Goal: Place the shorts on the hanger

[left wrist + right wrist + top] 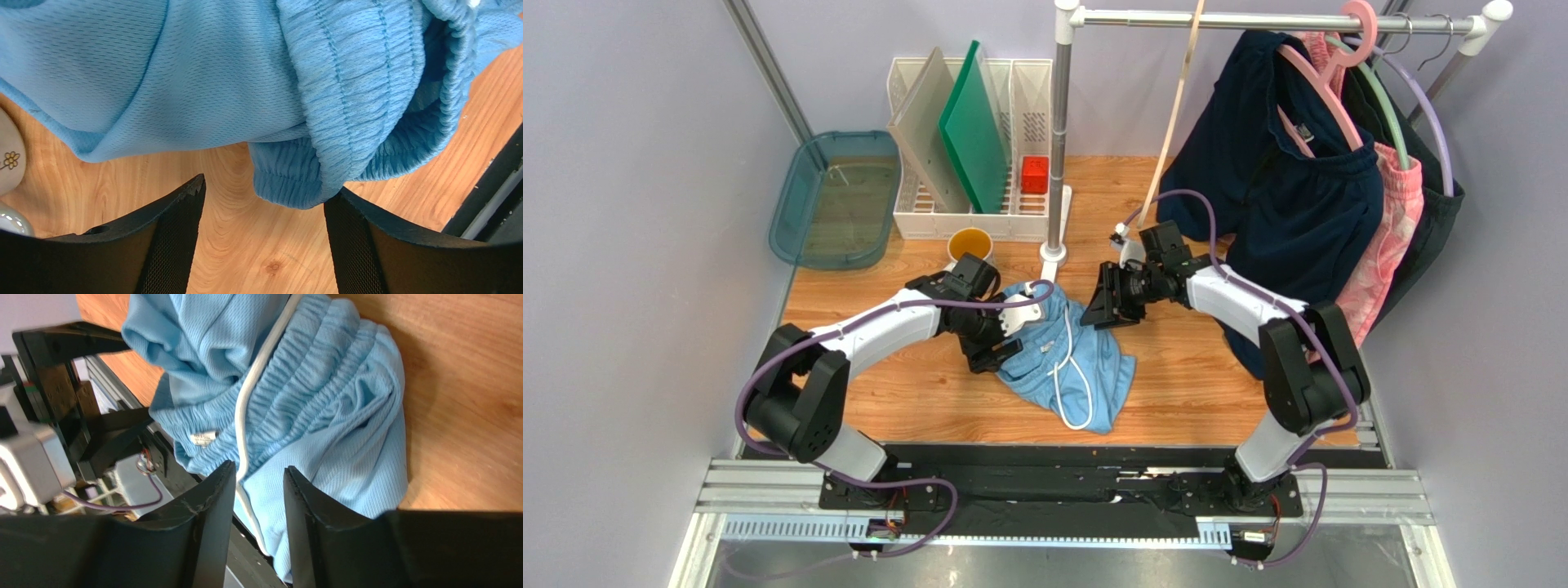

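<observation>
The shorts (pixel 1081 361) lie crumpled on the wooden surface (pixel 1185 380) between both arms. The left claw (pixel 265 188) gapes wide and empty at the waistband. The right claw (pixel 259 471) is narrowly parted above the drawstring (pixel 245 425), gripping nothing. The white waistband label (pixel 202 438) is unreadable.

**No writing can be read**

A small white tag (pixel 202 438) sits on the waistband of the shorts (pixel 319 416), its print too small to make out; a tiny flower mark (pixel 9 160) decorates a pale object (pixel 7 138) at the frame's edge.
</observation>
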{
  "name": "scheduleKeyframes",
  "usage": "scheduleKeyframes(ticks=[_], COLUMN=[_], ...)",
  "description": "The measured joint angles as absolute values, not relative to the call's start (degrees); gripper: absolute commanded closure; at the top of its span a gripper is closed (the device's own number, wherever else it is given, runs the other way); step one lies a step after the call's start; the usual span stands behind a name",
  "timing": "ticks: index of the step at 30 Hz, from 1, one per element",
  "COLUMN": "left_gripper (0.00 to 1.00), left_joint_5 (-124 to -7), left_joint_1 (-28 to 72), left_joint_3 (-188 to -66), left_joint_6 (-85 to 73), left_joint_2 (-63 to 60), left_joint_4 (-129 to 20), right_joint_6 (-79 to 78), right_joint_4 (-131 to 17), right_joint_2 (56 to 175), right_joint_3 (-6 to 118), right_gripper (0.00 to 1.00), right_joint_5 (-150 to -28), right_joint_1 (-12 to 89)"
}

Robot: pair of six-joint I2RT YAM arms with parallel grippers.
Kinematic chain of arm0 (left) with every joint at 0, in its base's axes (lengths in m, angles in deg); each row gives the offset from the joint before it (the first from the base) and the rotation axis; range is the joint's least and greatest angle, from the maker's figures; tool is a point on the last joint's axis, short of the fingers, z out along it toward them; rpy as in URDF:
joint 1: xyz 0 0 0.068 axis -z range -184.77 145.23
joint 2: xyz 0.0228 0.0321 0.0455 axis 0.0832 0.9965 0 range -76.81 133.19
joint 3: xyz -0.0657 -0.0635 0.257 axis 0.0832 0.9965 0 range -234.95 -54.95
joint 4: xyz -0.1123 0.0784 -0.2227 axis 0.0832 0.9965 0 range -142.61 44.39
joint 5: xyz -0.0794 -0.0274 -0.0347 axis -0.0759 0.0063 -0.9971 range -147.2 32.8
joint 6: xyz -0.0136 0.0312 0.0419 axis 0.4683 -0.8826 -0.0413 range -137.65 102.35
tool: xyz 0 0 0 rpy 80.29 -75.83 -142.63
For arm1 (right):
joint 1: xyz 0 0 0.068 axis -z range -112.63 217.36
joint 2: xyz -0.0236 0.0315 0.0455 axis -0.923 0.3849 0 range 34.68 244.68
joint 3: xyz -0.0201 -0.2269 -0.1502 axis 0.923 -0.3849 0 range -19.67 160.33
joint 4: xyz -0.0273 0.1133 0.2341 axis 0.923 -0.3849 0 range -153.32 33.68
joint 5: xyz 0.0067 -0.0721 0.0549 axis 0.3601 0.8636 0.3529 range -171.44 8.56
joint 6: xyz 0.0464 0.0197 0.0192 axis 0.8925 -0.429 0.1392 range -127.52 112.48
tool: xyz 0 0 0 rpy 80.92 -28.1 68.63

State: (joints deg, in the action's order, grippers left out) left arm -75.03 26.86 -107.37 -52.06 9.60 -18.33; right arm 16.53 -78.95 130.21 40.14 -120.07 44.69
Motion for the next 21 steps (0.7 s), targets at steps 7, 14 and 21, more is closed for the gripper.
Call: scheduleKeyframes(ticks=[7,14,21], left_gripper=[0.26,0.26,0.26], left_joint_5=[-74.4,-74.2,-74.0], left_joint_1=[26.9,26.9,26.9], left_joint_3=[-107.0,-107.0,-107.0], left_joint_6=[-51.4,-51.0,-50.9], left_joint_2=[9.6,9.8,9.9], left_joint_4=[-19.3,-19.5,-19.4], right_joint_6=[22.7,24.6,24.1], right_joint_4=[-73.9,-71.6,-71.5], right_joint_2=[133.6,136.7,138.9], right_joint_3=[41.2,41.8,41.8], right_gripper=[0.62,0.62,0.9], right_joint_5=[-122.0,-122.6,-122.2], right_joint_1=[44.0,42.0,41.5])
